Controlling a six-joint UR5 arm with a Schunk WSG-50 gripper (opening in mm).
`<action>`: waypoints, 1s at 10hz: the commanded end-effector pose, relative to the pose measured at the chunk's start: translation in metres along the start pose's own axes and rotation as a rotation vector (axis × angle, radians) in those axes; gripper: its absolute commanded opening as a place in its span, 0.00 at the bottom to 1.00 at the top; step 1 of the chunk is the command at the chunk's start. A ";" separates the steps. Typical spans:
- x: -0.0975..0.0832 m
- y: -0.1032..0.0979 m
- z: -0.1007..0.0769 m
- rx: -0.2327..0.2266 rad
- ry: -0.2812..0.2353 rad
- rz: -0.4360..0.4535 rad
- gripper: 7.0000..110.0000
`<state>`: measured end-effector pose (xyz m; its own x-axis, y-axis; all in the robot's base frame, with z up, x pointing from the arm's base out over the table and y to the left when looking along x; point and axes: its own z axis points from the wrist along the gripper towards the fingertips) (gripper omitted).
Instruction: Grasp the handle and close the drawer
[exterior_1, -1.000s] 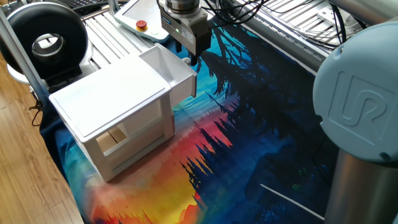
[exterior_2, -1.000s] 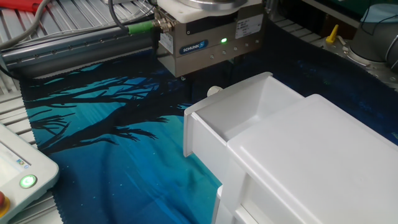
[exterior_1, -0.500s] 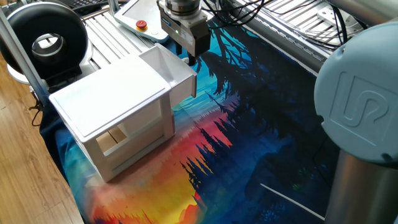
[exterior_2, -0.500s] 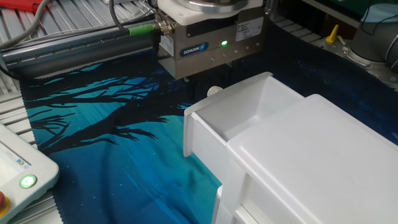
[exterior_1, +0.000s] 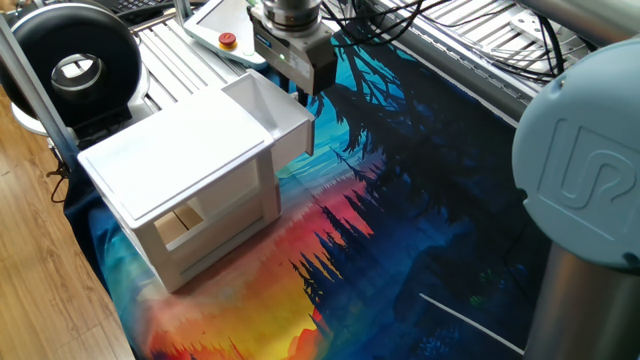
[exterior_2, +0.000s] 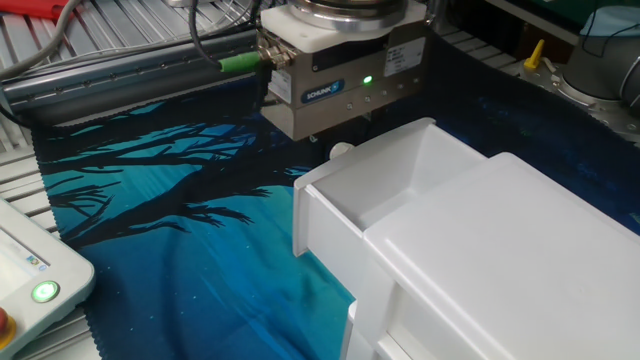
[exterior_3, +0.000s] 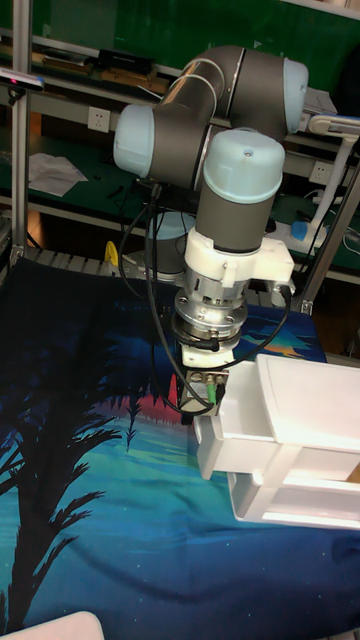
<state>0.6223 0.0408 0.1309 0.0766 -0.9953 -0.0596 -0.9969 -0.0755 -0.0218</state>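
Pushed slightly inward: smooth white boxy drawer (exterior_2: 370, 185); round knob handle (exterior_2: 341, 151) under gripper (exterior_2: 335, 135); finger spread unclear.

I saw the grey arm (exterior_3: 205, 120) reaching down, its end effector (exterior_3: 197, 412) pressed against the front panel of the white drawer (exterior_3: 250, 435), which stood pulled out over the printed cloth (exterior_3: 90, 500).

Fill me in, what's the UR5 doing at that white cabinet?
The arm has its gripper at the front of the drawer, right by the handle. The drawer is partly pulled out of the cabinet. The fingers are hidden behind the gripper body, so whether it has the knob can't be told.
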 end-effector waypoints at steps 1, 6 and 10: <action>-0.002 0.000 0.002 0.026 -0.039 -0.069 0.36; -0.001 0.014 0.003 0.011 -0.013 -0.017 0.36; 0.001 0.020 0.004 0.005 -0.014 -0.011 0.36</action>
<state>0.6056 0.0377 0.1252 0.1003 -0.9929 -0.0639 -0.9947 -0.0987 -0.0282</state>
